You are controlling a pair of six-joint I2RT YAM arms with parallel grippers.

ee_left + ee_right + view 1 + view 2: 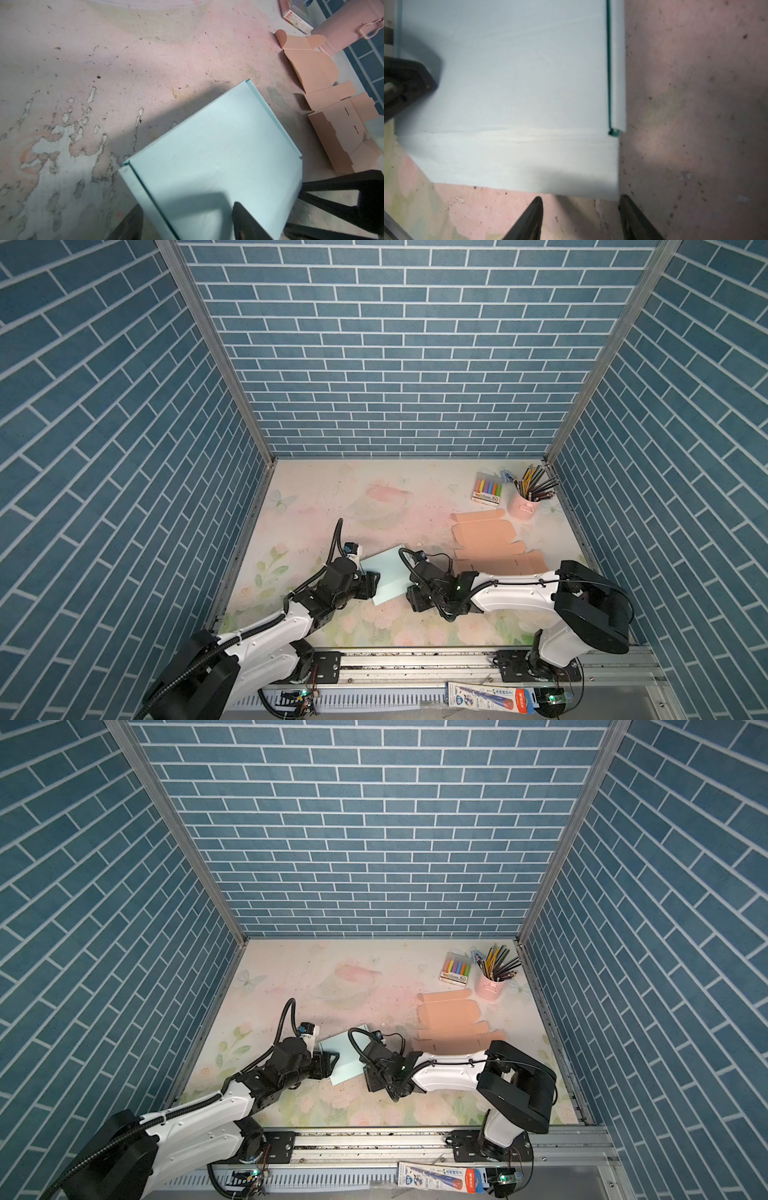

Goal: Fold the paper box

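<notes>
Left pincer [187, 207] apart, straddling an edge of the blue paper box [218, 145], right pincer [581, 200] apart, just short of it

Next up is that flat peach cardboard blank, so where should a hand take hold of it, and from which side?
Probably one of the rounded flaps at the far end of the peach blank, pinched from above. They look bent up off the table, while the rest lies flat, leaving no edge to get under.
</notes>
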